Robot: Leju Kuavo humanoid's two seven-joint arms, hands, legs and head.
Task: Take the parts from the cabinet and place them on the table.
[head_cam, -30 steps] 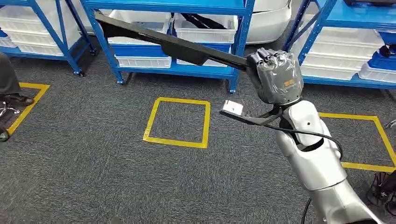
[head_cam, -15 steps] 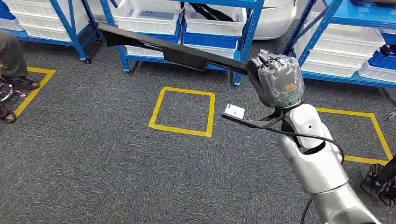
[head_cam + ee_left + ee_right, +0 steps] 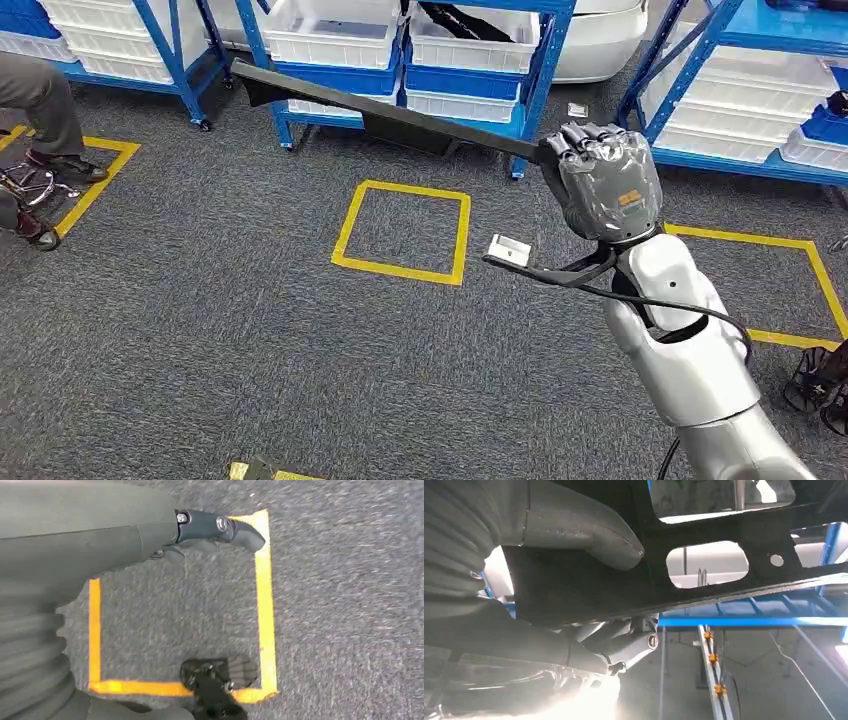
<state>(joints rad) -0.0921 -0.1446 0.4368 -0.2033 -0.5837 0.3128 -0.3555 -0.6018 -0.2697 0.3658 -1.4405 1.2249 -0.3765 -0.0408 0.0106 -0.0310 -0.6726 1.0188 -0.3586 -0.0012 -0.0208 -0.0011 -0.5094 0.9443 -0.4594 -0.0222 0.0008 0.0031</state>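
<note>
My right hand (image 3: 605, 180) grips one end of a long black flat part (image 3: 390, 115) that reaches out to the left, level above the carpet, its far end in front of the blue rack. In the right wrist view the black part (image 3: 724, 535), with cut-out holes, lies clamped under my grey thumb (image 3: 584, 535). My left hand (image 3: 150, 535) hangs over the carpet above a yellow taped square (image 3: 262, 605), fingers apart and holding nothing.
Blue racks (image 3: 535, 70) with white bins (image 3: 340, 40) line the back. A yellow taped square (image 3: 405, 230) marks the grey carpet ahead, another (image 3: 790, 290) lies at right. A person's leg and shoe (image 3: 45, 110) are at the left edge.
The whole picture has shifted: the racks and yellow square slid up and to the right, so the camera has moved. My right hand keeps its hold on the black part.
</note>
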